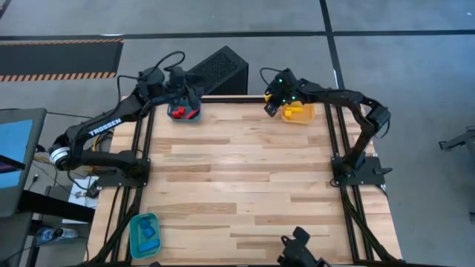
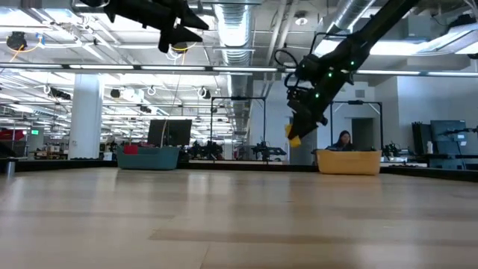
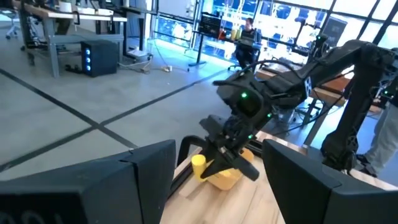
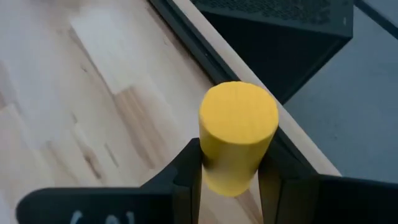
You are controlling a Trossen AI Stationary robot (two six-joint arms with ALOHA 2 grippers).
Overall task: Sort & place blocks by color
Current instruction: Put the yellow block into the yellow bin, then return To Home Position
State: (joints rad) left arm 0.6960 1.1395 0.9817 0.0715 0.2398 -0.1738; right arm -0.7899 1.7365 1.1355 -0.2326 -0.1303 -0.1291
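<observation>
My right gripper (image 1: 272, 105) is shut on a yellow, cylinder-like block (image 4: 238, 134) and hangs over the table's far edge, just left of the orange-yellow bin (image 1: 300, 113). The low view shows the block (image 2: 293, 137) in the air, left of that bin (image 2: 348, 162). My left gripper (image 1: 180, 94) stands open and empty above the dark bin (image 1: 184, 113) at the far left, where red blocks (image 1: 179, 112) lie. A teal bin (image 1: 145, 234) at the near left holds a blue block (image 1: 148, 231). My right gripper pinches the yellow block by its curved sides (image 4: 208, 163) between its two fingers (image 4: 186, 180). The block's round end face (image 4: 239, 112) sticks out past the fingertips. The fingers slant down toward the table's far left. The block is lifted clear of the table and the bin.
A black perforated box (image 1: 219, 72) stands just beyond the far edge between the two arms. The wooden table top (image 1: 245, 170) lies bare in its middle. A person (image 2: 344, 140) sits far off in the room behind the yellow bin.
</observation>
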